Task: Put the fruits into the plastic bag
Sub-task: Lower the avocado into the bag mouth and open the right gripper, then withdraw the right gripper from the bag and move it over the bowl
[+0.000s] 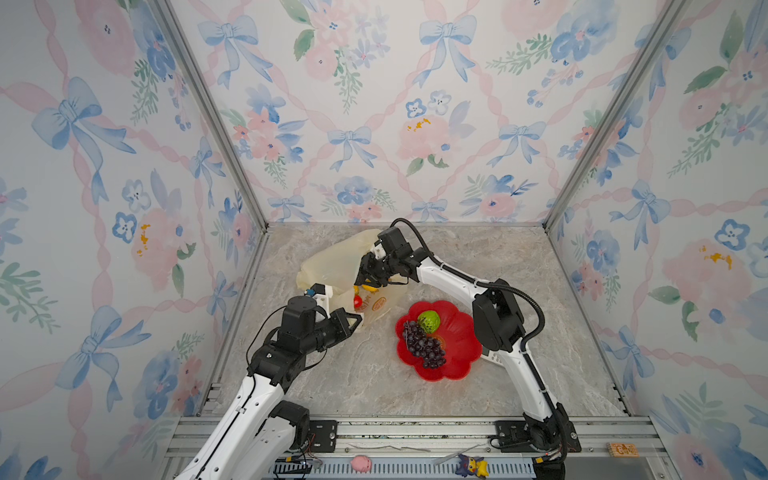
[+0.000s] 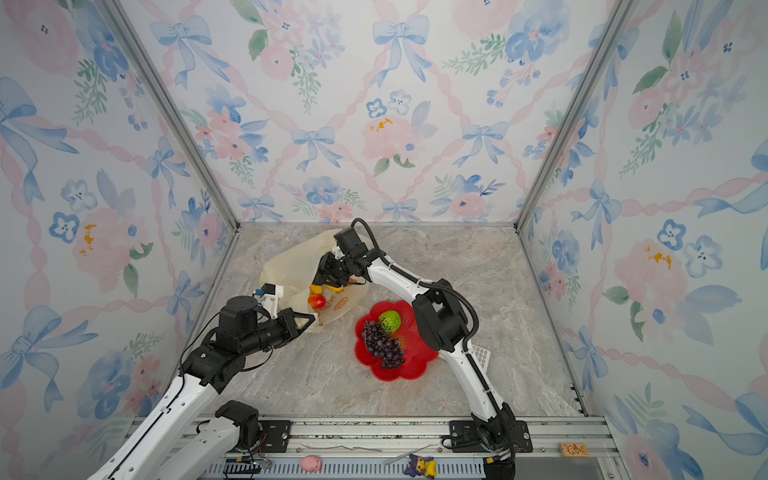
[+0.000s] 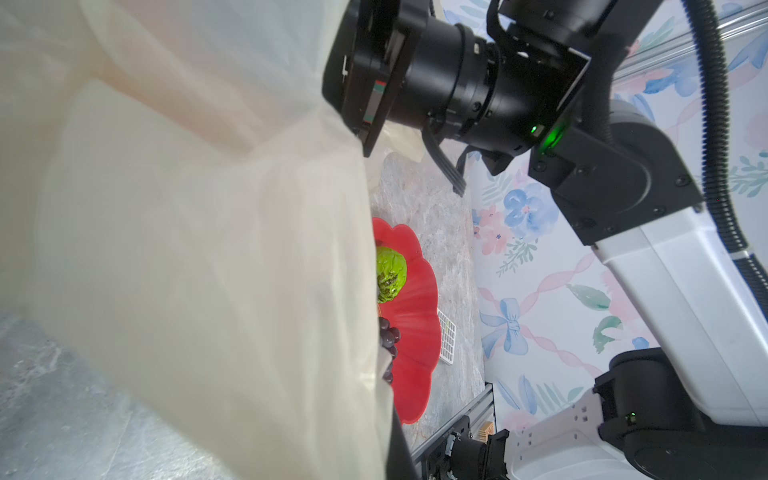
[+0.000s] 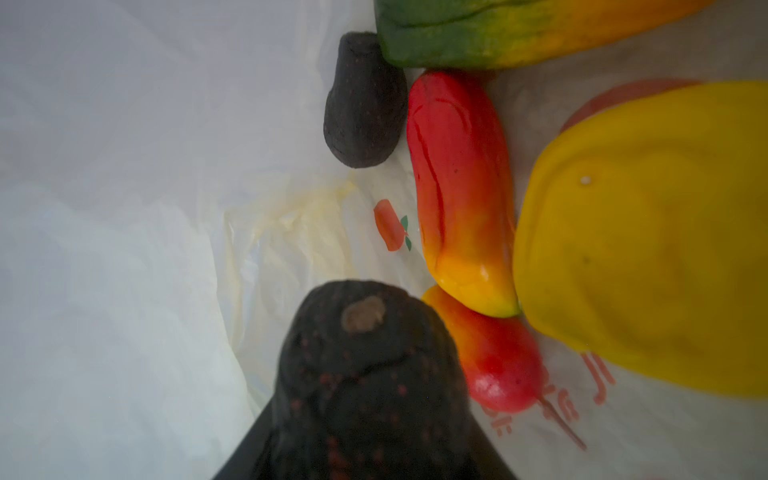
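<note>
- plastic bag (image 1: pixel 332 266): translucent pale-yellow, crinkled, orange print. Lies on its side on the table (image 1: pixel 478 266), mouth toward the red dish (image 1: pixel 457 336). Its near edge is pinched in the left claw (image 1: pixel 355 321).
- Packed together inside the bag: green-orange mango (image 4: pixel 519 33), red-yellow mango (image 4: pixel 461 183), smaller red-yellow fruit (image 4: pixel 494 357), yellow lumpy fruit (image 4: pixel 648 232).
- loose avocado (image 4: pixel 365 99): dark, lying just beside the two mangoes.
- held avocado (image 4: pixel 365 374): dark, red-speckled, gripped in the right claw (image 1: pixel 368 280) inside the bag mouth.
- green ball (image 1: pixel 429 321) and purple grape bunch (image 1: pixel 426 347): on the dish, touching each other.

Bright, even light; soft shadows; wrist views blurry close-up.
</note>
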Available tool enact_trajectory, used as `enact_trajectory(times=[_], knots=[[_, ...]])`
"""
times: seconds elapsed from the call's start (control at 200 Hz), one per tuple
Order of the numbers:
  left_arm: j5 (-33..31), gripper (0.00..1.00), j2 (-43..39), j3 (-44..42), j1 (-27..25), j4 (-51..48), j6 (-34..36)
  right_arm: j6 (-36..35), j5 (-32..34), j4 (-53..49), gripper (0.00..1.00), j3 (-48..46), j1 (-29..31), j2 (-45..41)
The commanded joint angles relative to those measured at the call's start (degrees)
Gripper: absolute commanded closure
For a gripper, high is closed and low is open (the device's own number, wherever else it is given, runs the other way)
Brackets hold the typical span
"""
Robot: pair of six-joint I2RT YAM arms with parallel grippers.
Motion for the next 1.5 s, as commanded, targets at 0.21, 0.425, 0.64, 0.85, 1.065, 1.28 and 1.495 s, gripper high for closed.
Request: enact_trajectory(times=[0.21,0.425,0.64,0.85,1.065,1.28,1.495], knots=[[0.71,1.0,0.96,2.42,0.4,-0.38,1.93,5.61,2.99,4.91,0.47,3.85,-1.85,2.25],[0.5,1.0,0.33,1.06,0.39,-0.59,0.64,4.89,2.38,7.94,0.36,-0.26,-2.45,-1.05],[0.93,1.0,-0.34,1.06,0.4,-1.03,-0.75,4.54,1.61,8.15,0.34,-1.52,-3.27,-3.22],[3.0,1.0,-0.05,1.29,0.44,-2.37,-1.59,3.67,0.49,7.93,0.34,-6.07,-3.67,-7.51],[6.48,1.0,3.18,0.98,0.4,-2.5,-1.85,1.13,-0.34,5.64,0.34,-12.5,-4.03,-13.42],[5.94,1.0,6.7,2.43,-0.07,-2.38,0.17,-6.73,-0.67,-3.55,0.34,-15.61,-3.35,-19.45],[5.11,1.0,6.83,1.84,-0.01,-2.11,0.98,-18.77,0.75,-19.59,0.34,-14.99,-2.06,-25.13]])
